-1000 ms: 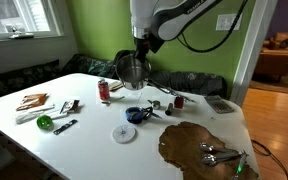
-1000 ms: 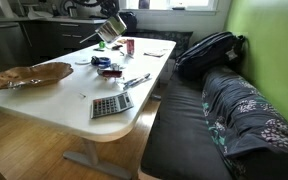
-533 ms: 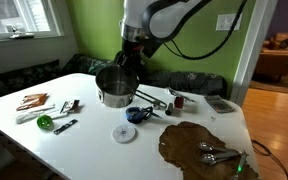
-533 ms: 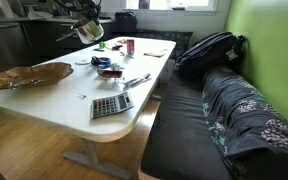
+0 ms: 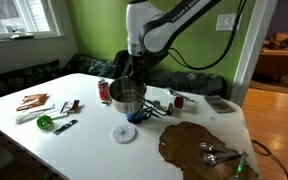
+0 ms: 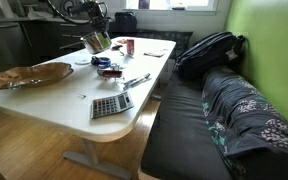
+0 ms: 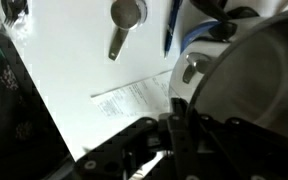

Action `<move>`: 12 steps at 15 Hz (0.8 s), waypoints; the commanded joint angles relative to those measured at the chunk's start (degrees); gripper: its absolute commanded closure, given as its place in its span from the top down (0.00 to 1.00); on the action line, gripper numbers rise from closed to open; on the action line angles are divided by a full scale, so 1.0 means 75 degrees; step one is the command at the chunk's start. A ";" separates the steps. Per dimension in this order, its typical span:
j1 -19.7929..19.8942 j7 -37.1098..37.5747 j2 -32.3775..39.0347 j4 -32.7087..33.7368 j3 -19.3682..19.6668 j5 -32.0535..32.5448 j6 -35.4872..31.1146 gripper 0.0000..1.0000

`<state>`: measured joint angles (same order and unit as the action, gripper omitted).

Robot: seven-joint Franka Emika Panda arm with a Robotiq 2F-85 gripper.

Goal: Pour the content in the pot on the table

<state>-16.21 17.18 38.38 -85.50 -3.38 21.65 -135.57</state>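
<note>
Wrist view: my end effector (image 7: 176, 120) grips the pot (image 7: 249, 85) by its rim.
Pot: mouth up, over the table (image 5: 24, 128).
Content (image 5: 137, 116): dark-blue piece on table, beside pot.

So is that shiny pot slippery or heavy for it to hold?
Probably stiff and fairly light: the pot looks like small polished steel. That smooth finish could slip in the gripper. The grip seems off to one side, so it may want to tilt.
</note>
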 commanded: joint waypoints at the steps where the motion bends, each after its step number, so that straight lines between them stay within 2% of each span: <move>1: 0.0125 0.0318 0.0691 0.1034 0.0311 -0.0949 0.0658 0.01; 2: -0.0048 0.0051 0.0443 0.0435 0.0392 -0.0625 0.0224 0.01; 3: -0.0007 0.0025 0.0536 0.0569 0.0435 -0.0690 0.0251 0.05; 5: -0.0026 0.0023 0.0541 0.0579 0.0457 -0.0682 0.0248 0.01; 7: 0.0379 -0.0154 0.0342 0.0533 0.0009 -0.1528 0.0228 0.01; 12: 0.0904 0.0254 0.0135 0.0686 0.0174 -0.2870 0.0408 0.01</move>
<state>-12.53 17.91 41.22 -80.74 -1.99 5.37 -133.73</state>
